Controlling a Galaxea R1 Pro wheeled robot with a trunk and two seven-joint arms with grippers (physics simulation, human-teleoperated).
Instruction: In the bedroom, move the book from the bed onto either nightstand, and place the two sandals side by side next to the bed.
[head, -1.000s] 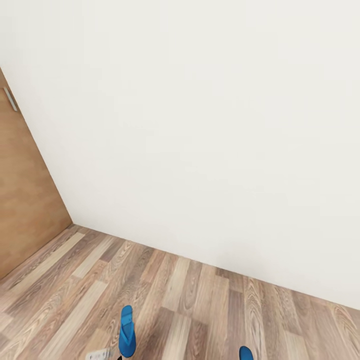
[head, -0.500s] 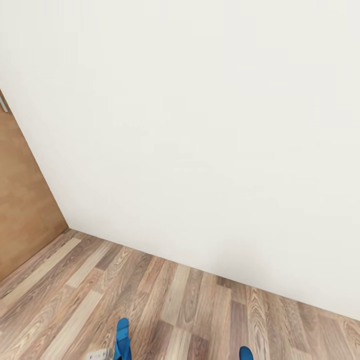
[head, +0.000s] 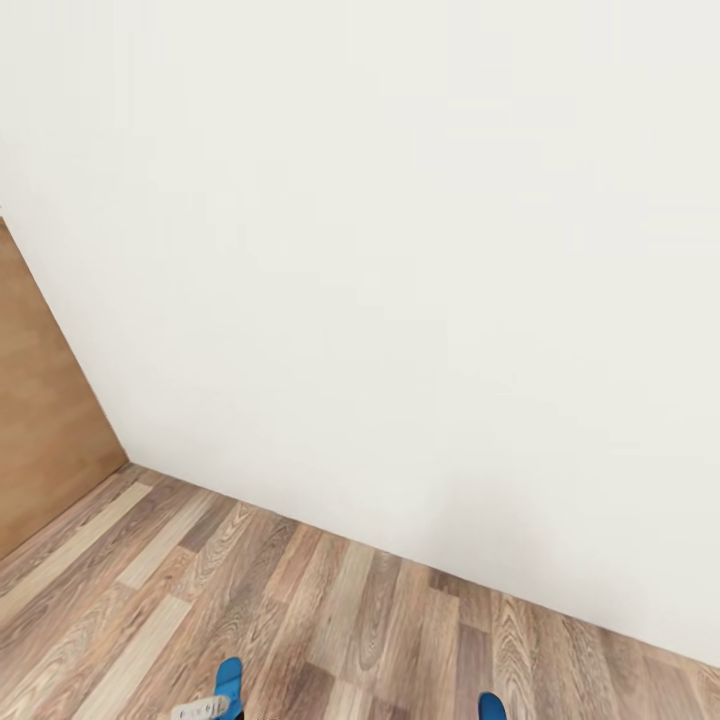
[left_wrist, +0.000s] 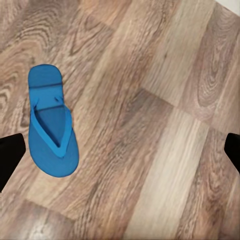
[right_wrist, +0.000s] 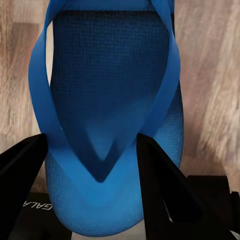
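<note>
A brown wooden panel (head: 45, 420) stands at the far left, meeting a plain white wall (head: 400, 280) that runs across the scene above the wood-plank floor (head: 330, 620). At the near edge, left of centre, one blue sandal (head: 230, 682) lies flat on the planks; from the left wrist camera this sandal (left_wrist: 51, 129) lies loose below the left gripper (left_wrist: 120, 150), its jaws spread wide and empty. Further right, the second sandal (head: 490, 706) peeks in at the near edge; the right gripper (right_wrist: 92, 165) is clenched on its toe end.
</note>
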